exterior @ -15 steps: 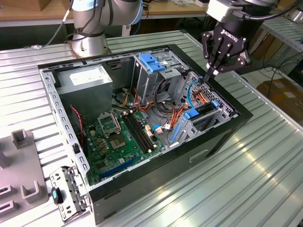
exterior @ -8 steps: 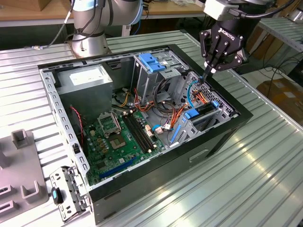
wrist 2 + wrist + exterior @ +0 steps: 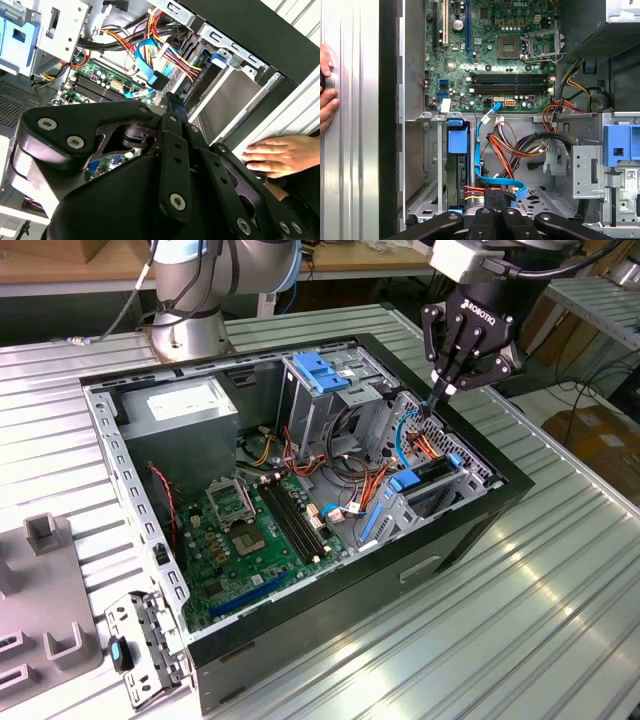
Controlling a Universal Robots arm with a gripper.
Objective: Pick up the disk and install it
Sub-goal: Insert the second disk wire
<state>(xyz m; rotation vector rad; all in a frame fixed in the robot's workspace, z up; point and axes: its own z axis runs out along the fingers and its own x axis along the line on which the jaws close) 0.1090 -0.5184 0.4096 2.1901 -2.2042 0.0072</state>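
Ribbed table [image 3: 560, 590], disk [image 3: 432, 480] (blue-railed) seated

Disk [image 3: 428, 483], dark with blue rails, seated on edge in drive bay [image 3: 400, 510]

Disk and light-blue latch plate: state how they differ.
The disk is dark with bright blue side rails; the latch plate is light blue all over. The disk sits low in a drive bay towards the exterior view's right; the latch plate tops a taller metal cage farther back. Both sit inside the open computer case and carry blue plastic.
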